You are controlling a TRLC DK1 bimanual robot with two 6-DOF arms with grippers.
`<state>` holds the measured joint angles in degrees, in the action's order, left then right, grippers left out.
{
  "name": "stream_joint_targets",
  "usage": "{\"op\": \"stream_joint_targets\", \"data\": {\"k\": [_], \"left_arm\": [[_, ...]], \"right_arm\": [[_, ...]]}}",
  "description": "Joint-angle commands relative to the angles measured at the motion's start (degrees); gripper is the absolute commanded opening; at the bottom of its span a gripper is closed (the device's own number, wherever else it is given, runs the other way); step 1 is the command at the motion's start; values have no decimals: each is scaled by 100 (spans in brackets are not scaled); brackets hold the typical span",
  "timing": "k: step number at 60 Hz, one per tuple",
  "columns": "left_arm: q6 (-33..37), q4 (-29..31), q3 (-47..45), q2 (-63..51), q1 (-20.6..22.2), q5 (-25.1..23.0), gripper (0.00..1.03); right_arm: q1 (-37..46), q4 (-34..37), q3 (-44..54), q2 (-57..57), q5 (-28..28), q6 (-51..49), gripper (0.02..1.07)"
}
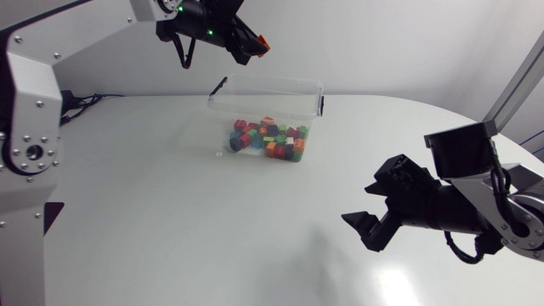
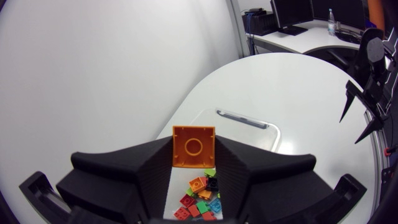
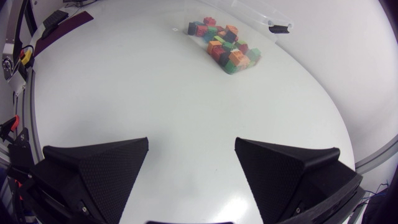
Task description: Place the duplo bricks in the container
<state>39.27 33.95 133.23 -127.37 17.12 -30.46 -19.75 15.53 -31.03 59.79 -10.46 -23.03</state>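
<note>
My left gripper hangs high above the far rim of the clear plastic container, shut on an orange duplo brick whose hollow underside faces the left wrist camera. In the head view the orange brick shows at the fingertips. The container lies below that gripper and holds several coloured bricks, also seen as bricks and bricks. My right gripper stands open low over the table at the front right, nothing between its fingers; the container is far ahead of it.
The white table curves away at the right, its edge close beside my right gripper. The container's black lid clip sits on its right rim.
</note>
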Motion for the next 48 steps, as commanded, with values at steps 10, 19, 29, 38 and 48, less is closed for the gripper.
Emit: {"op": "stream_joint_targets", "data": {"k": [10,19,29,38,48], "left_arm": [[-420,138,933,-947,186,541,83],[-367,683,1038,-833,160,682,100],[-341,876,757,-359,-16,866,99],[-411,876,450,186,-218,1007,99],[-472,419,-719,1250,-385,1349,99]], "right_arm": [[32,-120,281,-143,44,-167,102],[32,-85,316,-363,97,-176,102],[32,38,334,-679,228,-211,102],[32,135,325,-996,475,-167,102],[41,73,281,-1409,1143,114,102]]}}
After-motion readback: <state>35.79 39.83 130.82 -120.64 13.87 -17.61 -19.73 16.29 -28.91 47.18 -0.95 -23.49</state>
